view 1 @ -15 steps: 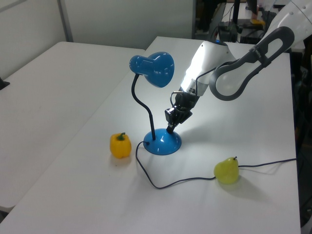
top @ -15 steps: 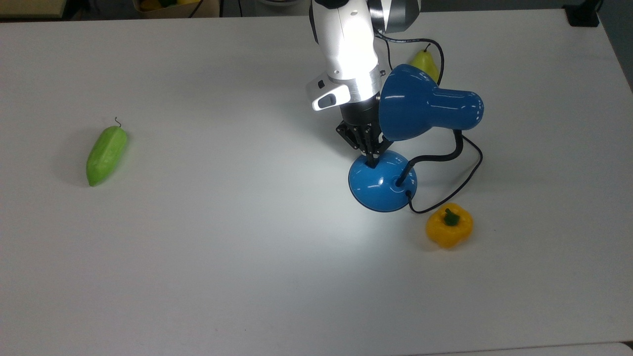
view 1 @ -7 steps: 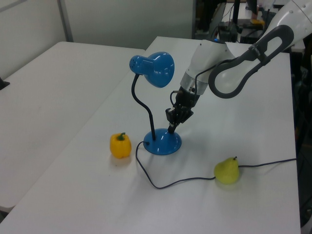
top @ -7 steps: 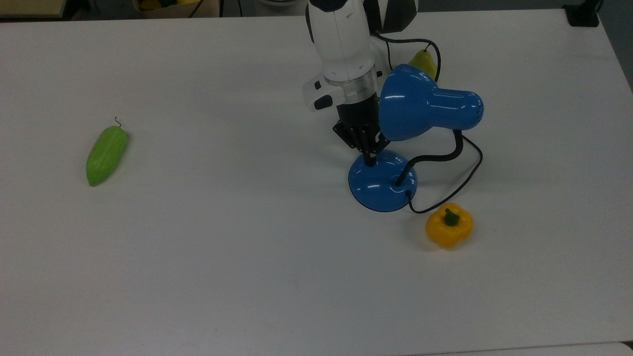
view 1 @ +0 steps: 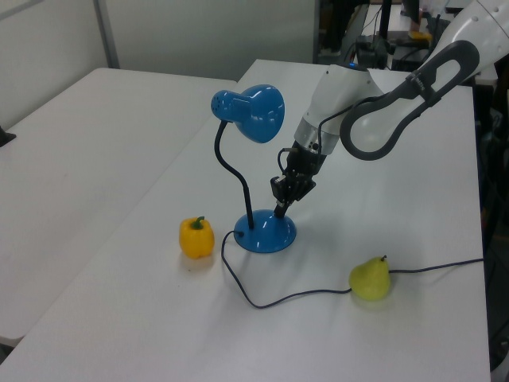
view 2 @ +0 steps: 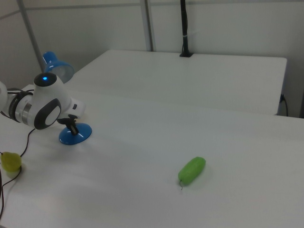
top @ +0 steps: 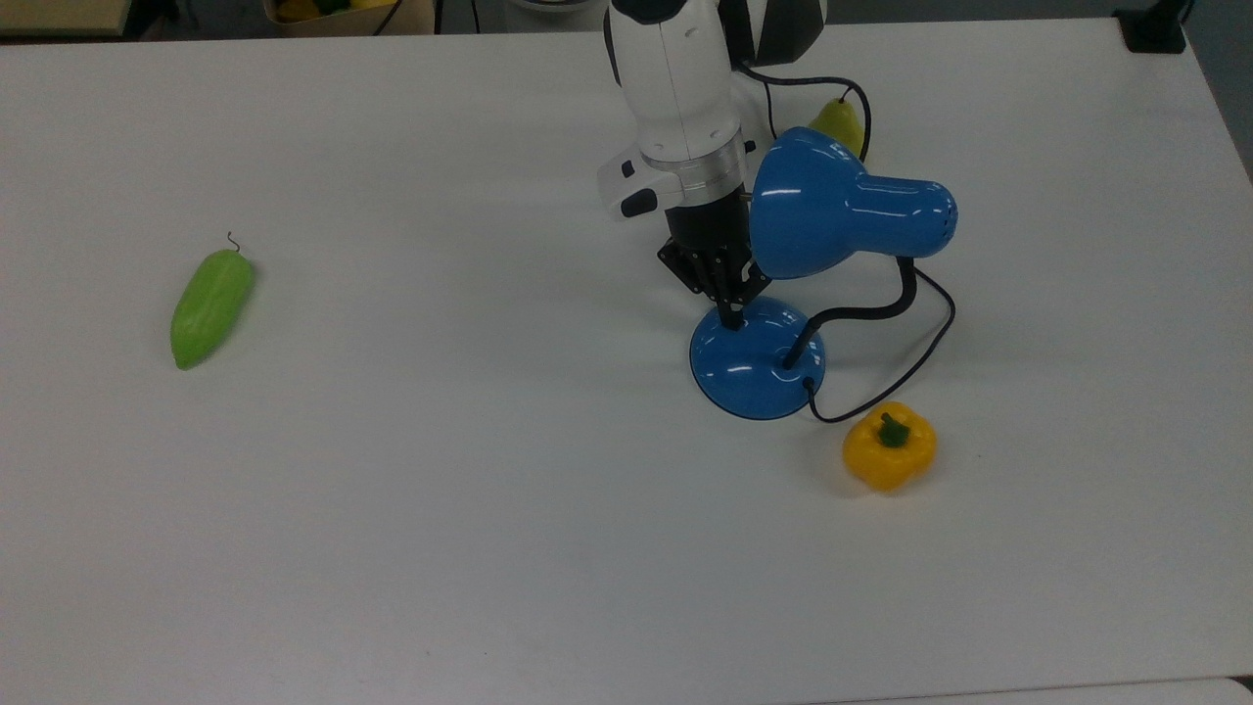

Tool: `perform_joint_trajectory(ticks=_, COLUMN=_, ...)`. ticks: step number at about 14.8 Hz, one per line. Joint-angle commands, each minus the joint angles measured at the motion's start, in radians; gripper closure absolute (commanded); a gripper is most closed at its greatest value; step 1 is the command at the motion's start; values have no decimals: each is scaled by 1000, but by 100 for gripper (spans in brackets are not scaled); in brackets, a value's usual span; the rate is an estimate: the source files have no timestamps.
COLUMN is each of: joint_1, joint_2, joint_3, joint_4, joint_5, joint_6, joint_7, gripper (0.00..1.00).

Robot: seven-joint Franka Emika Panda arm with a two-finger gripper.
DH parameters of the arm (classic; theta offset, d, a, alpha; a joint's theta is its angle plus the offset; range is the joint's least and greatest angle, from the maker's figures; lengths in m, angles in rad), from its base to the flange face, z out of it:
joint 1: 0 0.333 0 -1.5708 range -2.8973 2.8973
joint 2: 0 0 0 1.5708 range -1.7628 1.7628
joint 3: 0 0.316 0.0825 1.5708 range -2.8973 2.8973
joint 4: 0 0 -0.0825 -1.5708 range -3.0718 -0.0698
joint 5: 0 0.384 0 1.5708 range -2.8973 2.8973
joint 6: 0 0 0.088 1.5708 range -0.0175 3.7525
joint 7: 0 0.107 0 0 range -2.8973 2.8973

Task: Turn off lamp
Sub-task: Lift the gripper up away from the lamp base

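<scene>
blue lamp (top: 756,362), upright, unlit, shade tilted

Seen in the top view: lamp (top: 758,360) standing on the desk (top: 440,509) right of centre, with the tool (top: 731,315) tip-down on the far left edge of its base. Just beside the base on the near right, a pepper (top: 889,446); behind the shade, a pear (top: 840,124). Well apart at the top view's far left, a cucumber (top: 210,306).
</scene>
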Motion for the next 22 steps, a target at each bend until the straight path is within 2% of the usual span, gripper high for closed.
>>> perform_joint_trajectory(ticks=1, joint_1=-19, joint_2=16, joint_3=-11, joint_4=-33, joint_5=-17, joint_6=-56, joint_7=-31, gripper=100)
perform_joint_trajectory(ticks=8, joint_1=-19, joint_2=10, joint_3=-17, joint_4=-33, joint_5=-20, joint_6=-82, joint_7=-31, gripper=100)
perform_joint_trajectory(ticks=11, joint_1=-26, joint_2=-46, joint_3=-47, joint_4=-28, joint_5=-38, joint_6=-220, joint_7=-43, gripper=100)
perform_joint_trajectory(ticks=14, joint_1=-27, joint_2=-104, joint_3=-72, joint_4=-25, joint_5=-55, joint_6=-377, joint_7=-121, gripper=100)
perform_joint_trajectory(ticks=16, joint_1=-26, joint_2=-144, joint_3=-89, joint_4=-23, joint_5=-57, joint_6=-463, joint_7=-172, gripper=86)
perform_joint_trajectory(ticks=19, joint_1=-26, joint_2=-190, joint_3=-127, joint_4=-19, joint_5=-58, joint_6=-565, joint_7=-235, gripper=31)
perform_joint_trajectory(ticks=20, joint_1=-27, joint_2=-208, joint_3=-135, joint_4=-14, joint_5=-63, joint_6=-599, joint_7=-239, gripper=18)
perform_joint_trajectory(ticks=22, joint_1=-39, joint_2=-254, joint_3=-146, joint_4=-7, joint_5=-116, joint_6=-635, joint_7=-250, gripper=0)
